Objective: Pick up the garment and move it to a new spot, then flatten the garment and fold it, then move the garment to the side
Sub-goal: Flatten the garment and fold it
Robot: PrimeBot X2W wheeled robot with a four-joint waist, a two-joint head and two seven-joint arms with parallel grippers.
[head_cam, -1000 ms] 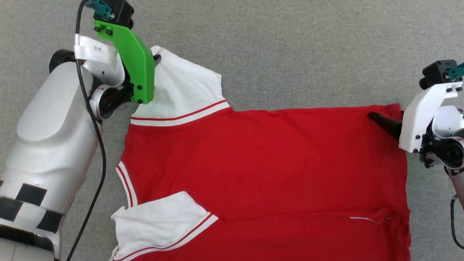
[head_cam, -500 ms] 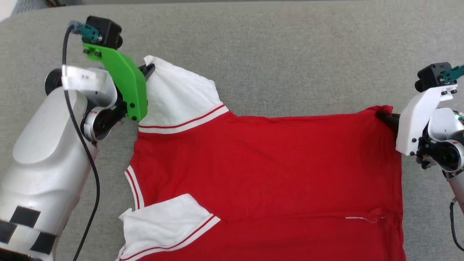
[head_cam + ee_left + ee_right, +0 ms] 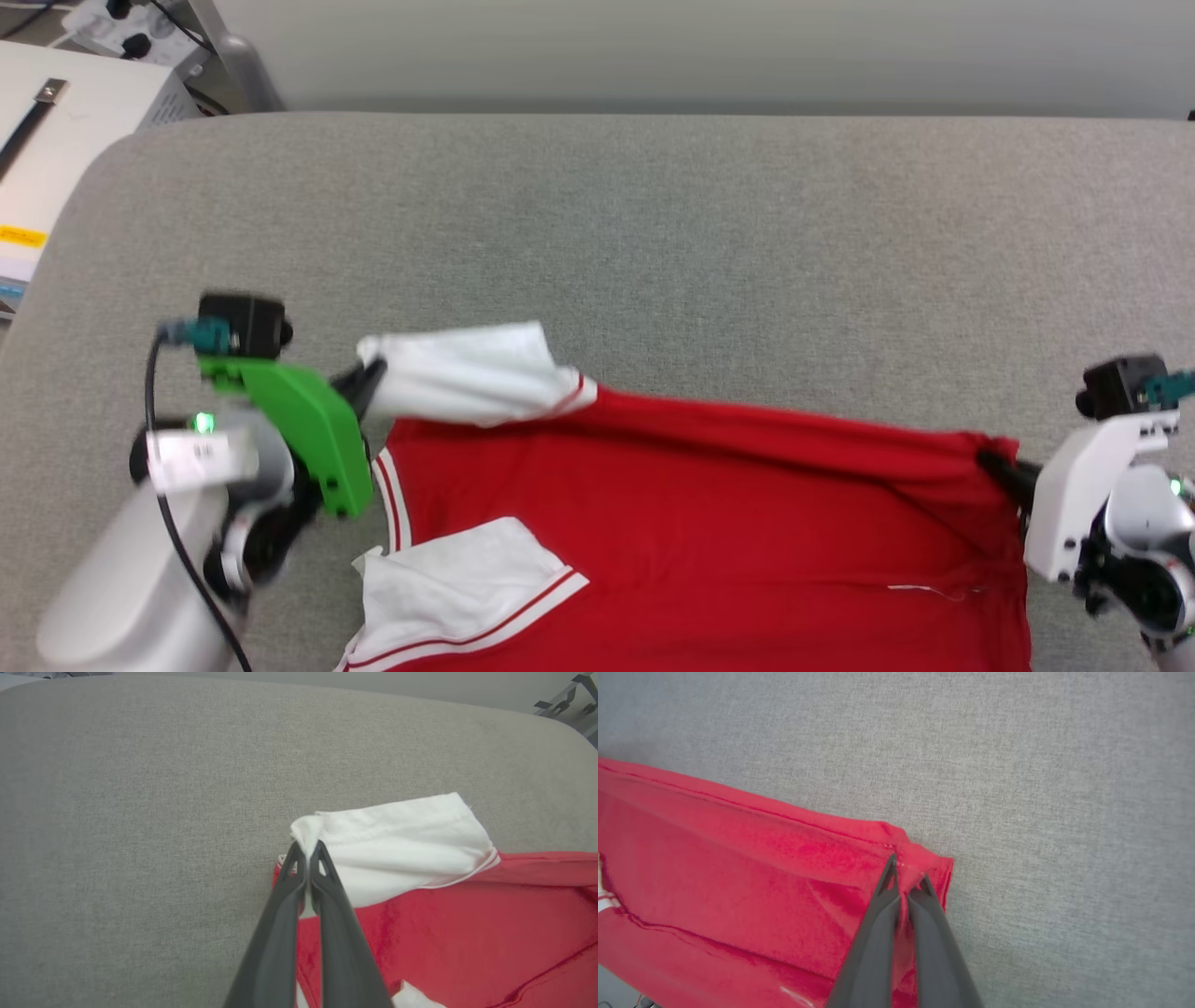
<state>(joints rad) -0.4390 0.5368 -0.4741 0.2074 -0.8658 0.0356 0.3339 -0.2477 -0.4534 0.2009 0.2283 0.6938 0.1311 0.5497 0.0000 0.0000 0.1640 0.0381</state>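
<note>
Here the garment (image 3: pixel 709 523) lies spread on the grey padded surface (image 3: pixel 653 233), its red body nearest the robot and running off the bottom of the head view. A white sleeve (image 3: pixel 457 583) with red-striped trim lies flat at the near left, partly over the red fabric. Further out, the left gripper (image 3: pixel 308 851) is clamped on the bunched corner of the other white sleeve (image 3: pixel 476 373), and the right gripper (image 3: pixel 906 872) is pinched closed on the red hem corner at the opposite end. The shirt's far edge runs creased between the two grips. Beyond it the grey surface stretches to a pale wall (image 3: pixel 653 47), with a white cabinet (image 3: pixel 56 121) at the far left.
</note>
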